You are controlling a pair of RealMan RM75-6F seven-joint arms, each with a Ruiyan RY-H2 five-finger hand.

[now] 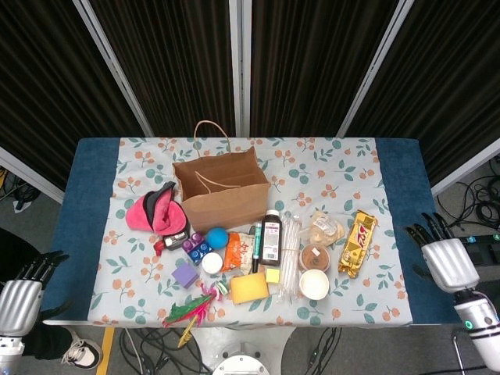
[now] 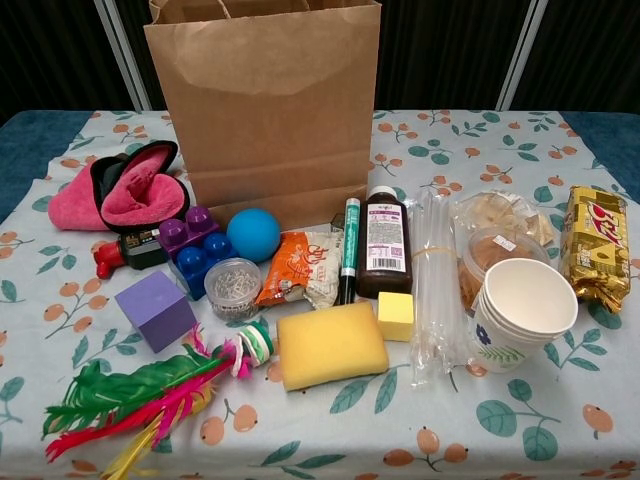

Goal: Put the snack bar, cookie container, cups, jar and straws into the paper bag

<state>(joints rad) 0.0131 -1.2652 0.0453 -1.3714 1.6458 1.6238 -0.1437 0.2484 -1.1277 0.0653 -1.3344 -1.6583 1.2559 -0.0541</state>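
Cups [image 2: 522,310] lie just beside straws [image 2: 432,285], before upright paper bag [image 2: 265,105].

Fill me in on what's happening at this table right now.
Packing has not begun. The paper bag stands open behind the clutter, and the gold snack bar, cookie container, stacked cups and bundled straws all lie on the table. Neither hand holds anything: the right hand is at the table's right edge near the snack bar, the left hand off the near left corner.
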